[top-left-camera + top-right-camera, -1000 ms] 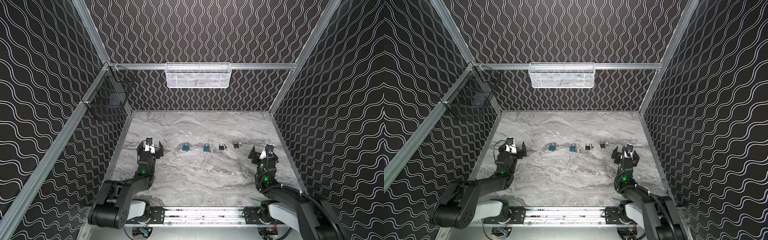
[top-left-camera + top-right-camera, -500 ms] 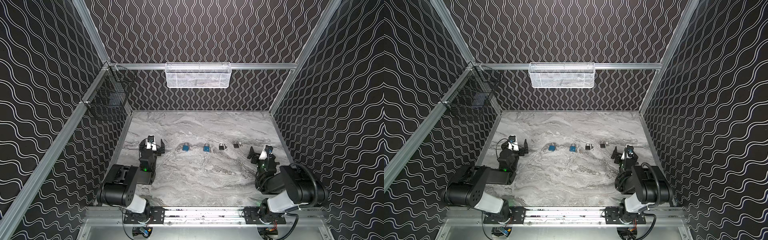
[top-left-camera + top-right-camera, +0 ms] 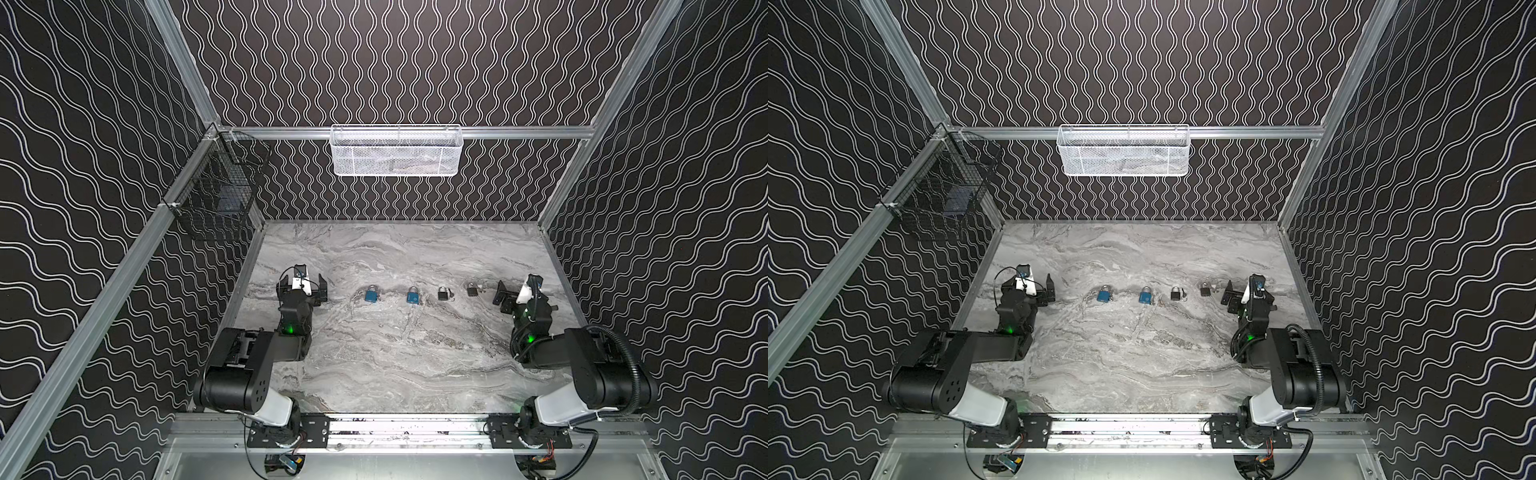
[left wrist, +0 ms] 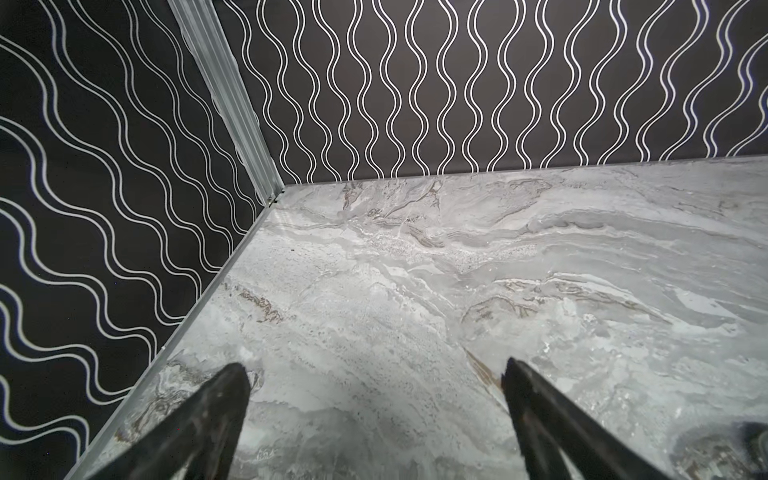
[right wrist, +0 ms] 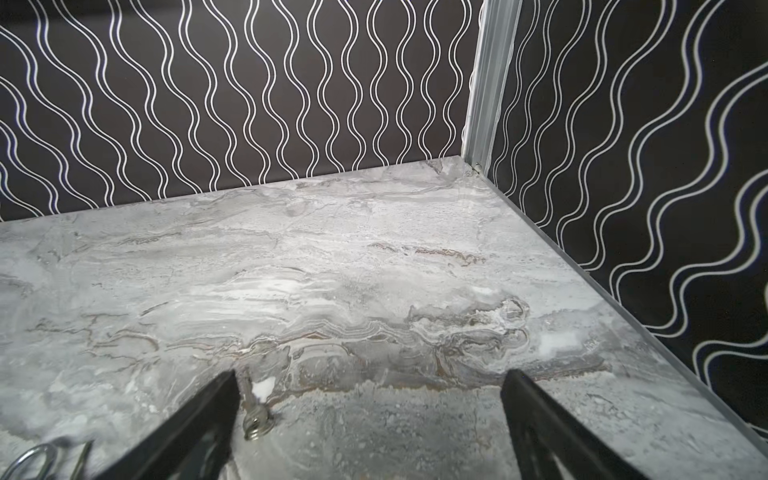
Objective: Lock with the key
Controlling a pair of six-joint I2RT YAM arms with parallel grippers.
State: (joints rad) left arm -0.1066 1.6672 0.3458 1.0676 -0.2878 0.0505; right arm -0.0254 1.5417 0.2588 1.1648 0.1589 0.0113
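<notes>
Both arms are reaching slowly forward; left gripper [image 3: 302,286] and right gripper [image 3: 515,293] are gaping wide, holding nothing (padlocks [image 3: 412,296] lying in a row; locked state unreadable).

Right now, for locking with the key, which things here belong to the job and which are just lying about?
Belongs to the job:
two blue padlocks
two black padlocks
key
left gripper and right gripper, both open

Just lying about:
white basket
black wire basket
</notes>
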